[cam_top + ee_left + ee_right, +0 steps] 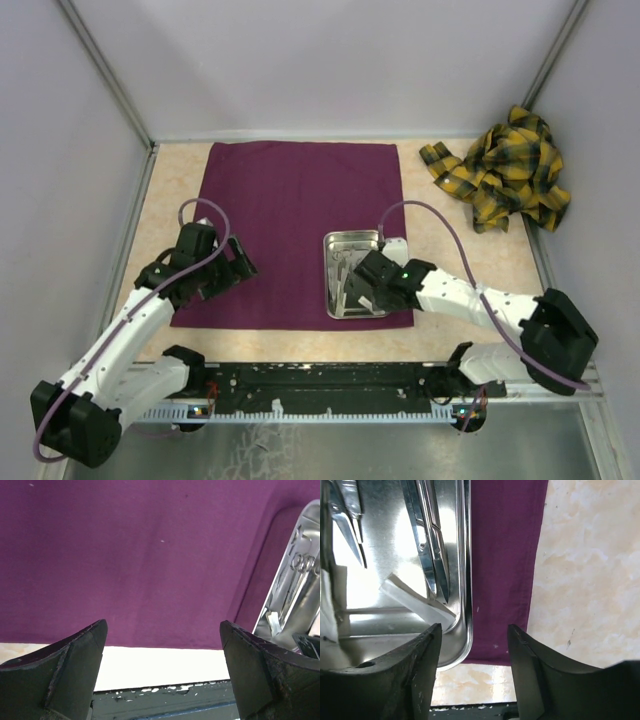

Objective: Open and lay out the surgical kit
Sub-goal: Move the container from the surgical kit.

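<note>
The dark purple cloth (290,200) lies spread flat on the table, and it fills most of the left wrist view (150,555). On its near right part stands the shiny steel tray (352,237). Inside the tray (466,580) lie thin metal scissors (427,545), forceps (347,525) and a white piece (415,602). My right gripper (362,298) hangs over the tray's near right corner. It is open (475,630), with the tray's rim and cloth showing between the fingers. My left gripper (235,265) is wide open (163,627) over the cloth's near left edge, holding nothing.
A crumpled yellow-and-black plaid cloth (505,170) lies at the back right corner. A black rail (330,378) runs along the near table edge between the arm bases. White walls close in the back and both sides.
</note>
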Robot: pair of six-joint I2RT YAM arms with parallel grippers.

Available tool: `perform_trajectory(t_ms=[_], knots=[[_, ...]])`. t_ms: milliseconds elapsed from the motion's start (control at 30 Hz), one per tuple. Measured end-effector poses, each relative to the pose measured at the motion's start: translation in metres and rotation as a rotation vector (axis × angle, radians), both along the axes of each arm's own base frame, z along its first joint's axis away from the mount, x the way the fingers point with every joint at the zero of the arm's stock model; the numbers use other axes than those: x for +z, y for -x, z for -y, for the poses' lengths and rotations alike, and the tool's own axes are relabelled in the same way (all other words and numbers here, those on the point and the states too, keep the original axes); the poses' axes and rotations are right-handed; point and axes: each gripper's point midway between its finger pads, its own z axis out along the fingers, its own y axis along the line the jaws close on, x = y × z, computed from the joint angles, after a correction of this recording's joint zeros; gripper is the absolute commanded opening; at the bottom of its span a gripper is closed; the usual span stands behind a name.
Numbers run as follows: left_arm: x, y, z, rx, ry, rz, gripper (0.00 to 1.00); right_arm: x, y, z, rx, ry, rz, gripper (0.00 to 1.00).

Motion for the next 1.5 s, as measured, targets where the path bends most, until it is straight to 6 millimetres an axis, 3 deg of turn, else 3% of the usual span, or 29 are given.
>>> perform_trajectory(t_ms=[133,333,433,567,700,800,1200,1500], knots=[[0.007,-0.009,-0.008,0.041,-0.047,0.005,0.99,0.018,-0.001,0.001,0.008,-0.046,0.047,0.57],[0.025,-0.046,-0.021,0.079,-0.129,0.003,0.99,0.051,-0.005,-0.002,0.025,-0.113,0.111,0.57],[0.026,-0.073,-0.039,0.123,-0.203,-0.018,1.0,0.071,-0.011,-0.012,0.044,-0.166,0.145,0.57],[0.011,-0.09,-0.077,0.205,-0.283,-0.091,1.0,0.091,-0.014,-0.024,0.077,-0.227,0.173,0.57],[-0.006,-0.09,-0.12,0.291,-0.346,-0.167,0.96,0.097,-0.015,-0.029,0.104,-0.247,0.176,0.57],[-0.012,-0.088,-0.135,0.328,-0.352,-0.202,0.95,0.096,-0.013,-0.033,0.124,-0.261,0.162,0.57],[-0.036,-0.073,-0.149,0.392,-0.383,-0.292,0.93,0.091,-0.008,-0.051,0.172,-0.329,0.123,0.57],[-0.067,-0.065,-0.165,0.42,-0.419,-0.398,0.71,0.085,-0.006,-0.055,0.182,-0.34,0.105,0.57]])
